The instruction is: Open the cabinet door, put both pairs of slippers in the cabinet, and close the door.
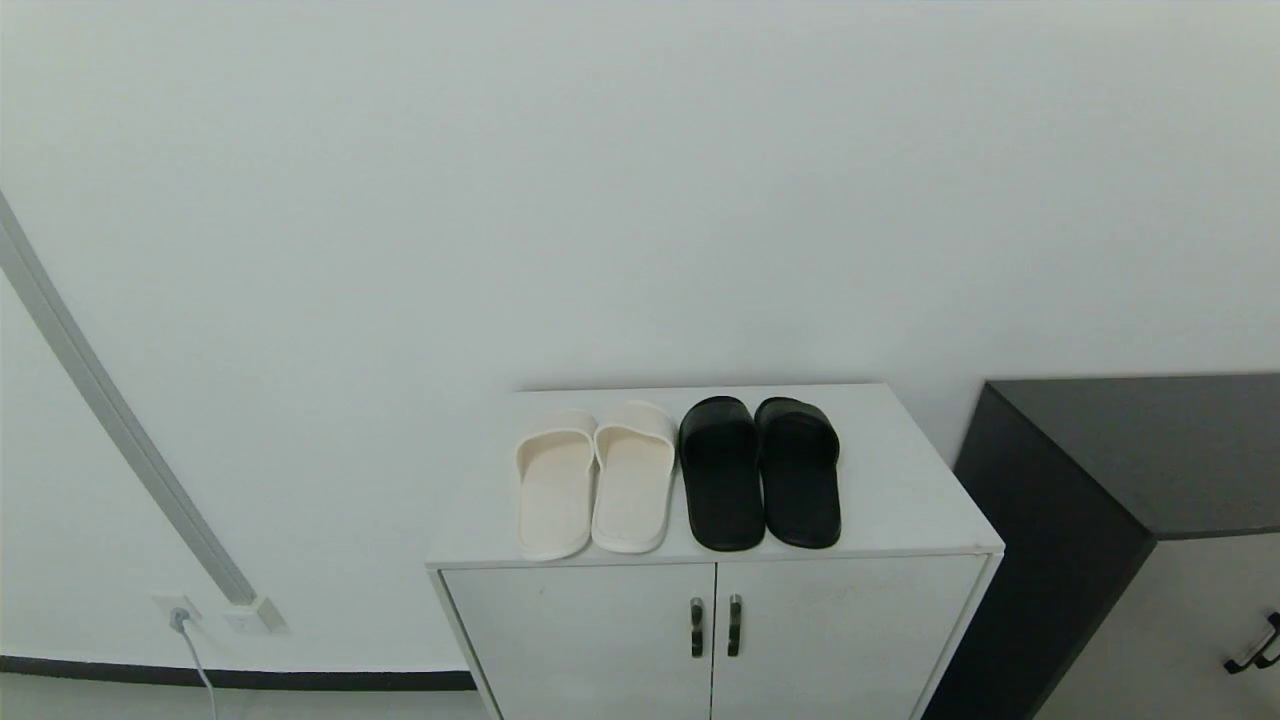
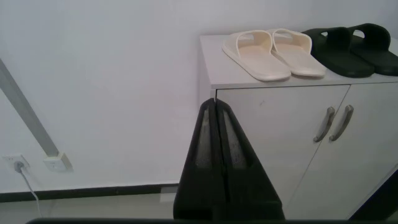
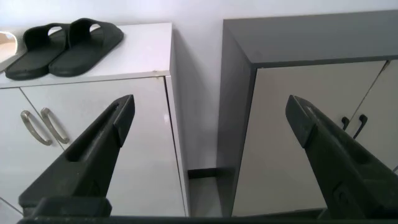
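White cabinet, shut, carries cream slippers beside black slippers; left gripper fingers pressed together, right gripper fingers spread.

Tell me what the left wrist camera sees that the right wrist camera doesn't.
Left wrist view, not the right: the white slippers whole, a wall socket, and the left gripper, shut. Right wrist view, not the left: the dark cabinet with its top and door, and the right gripper, open. Both: the black slippers on the white cabinet, its doors closed, and its two handles.
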Robot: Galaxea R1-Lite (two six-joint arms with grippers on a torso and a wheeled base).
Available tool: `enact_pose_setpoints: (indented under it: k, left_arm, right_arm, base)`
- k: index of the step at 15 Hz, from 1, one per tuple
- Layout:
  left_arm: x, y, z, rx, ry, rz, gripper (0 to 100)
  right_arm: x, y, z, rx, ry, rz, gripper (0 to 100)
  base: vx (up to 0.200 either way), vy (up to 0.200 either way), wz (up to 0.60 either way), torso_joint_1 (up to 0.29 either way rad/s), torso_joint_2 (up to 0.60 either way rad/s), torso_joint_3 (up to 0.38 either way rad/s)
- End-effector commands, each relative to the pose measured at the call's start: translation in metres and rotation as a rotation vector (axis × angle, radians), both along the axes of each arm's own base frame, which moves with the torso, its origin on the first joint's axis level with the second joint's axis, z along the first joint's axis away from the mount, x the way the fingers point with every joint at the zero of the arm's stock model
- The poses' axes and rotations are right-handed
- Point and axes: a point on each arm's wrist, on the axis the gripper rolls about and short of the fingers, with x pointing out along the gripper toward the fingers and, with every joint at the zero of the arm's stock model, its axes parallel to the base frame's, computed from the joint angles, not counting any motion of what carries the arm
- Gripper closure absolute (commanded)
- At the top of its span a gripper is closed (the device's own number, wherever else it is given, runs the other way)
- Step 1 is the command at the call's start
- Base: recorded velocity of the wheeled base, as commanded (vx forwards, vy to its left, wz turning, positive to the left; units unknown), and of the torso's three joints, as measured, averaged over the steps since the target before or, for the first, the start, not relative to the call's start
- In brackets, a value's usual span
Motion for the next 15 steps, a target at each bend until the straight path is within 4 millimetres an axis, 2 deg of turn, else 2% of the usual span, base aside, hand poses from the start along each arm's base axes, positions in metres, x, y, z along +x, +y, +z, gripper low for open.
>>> enact_pose_setpoints:
  k: [1,8,9,10,11,13,15]
  left_arm:
    - [0.000,0.000,0.000,0.000,0.001,0.001,100]
    - [0.000,0.000,0.000,0.000,-0.001,-0.001,100]
    - [0.000,0.000,0.000,0.002,0.001,-0.001,100]
    - [0.000,0.000,0.000,0.002,0.001,-0.001,100]
    - [0.000,0.000,0.000,0.002,0.001,-0.001,100]
    - [0.000,0.000,0.000,0.000,0.001,-0.001,100]
    - [0.000,0.000,0.000,0.000,0.001,-0.001,100]
  right_arm:
    - [0.000,0.000,0.000,0.000,-0.001,0.000,0]
    - [0.001,0.000,0.002,-0.005,0.015,-0.008,0]
    - [0.000,0.000,0.031,0.030,-0.033,-0.010,0]
    - [-0.003,0.000,0.081,0.129,-0.115,0.001,0]
    - [0.006,0.000,0.123,0.177,-0.062,0.029,0]
    - [0.034,0.002,0.111,0.062,0.188,0.113,0]
    - [0.061,0.006,0.100,0.087,0.319,0.234,0]
  base:
    - [0.000,0.000,0.00,0.000,0.00,0.000]
    - [0.000,0.000,0.00,0.000,0.00,0.000]
    - [0.000,0.000,0.00,0.000,0.00,0.000]
    - [0.000,0.000,0.00,0.000,0.00,0.000]
    - [0.000,0.000,0.00,0.000,0.00,0.000]
    - [0.000,0.000,0.00,0.000,0.00,0.000]
    - [0.000,0.000,0.00,0.000,0.00,0.000]
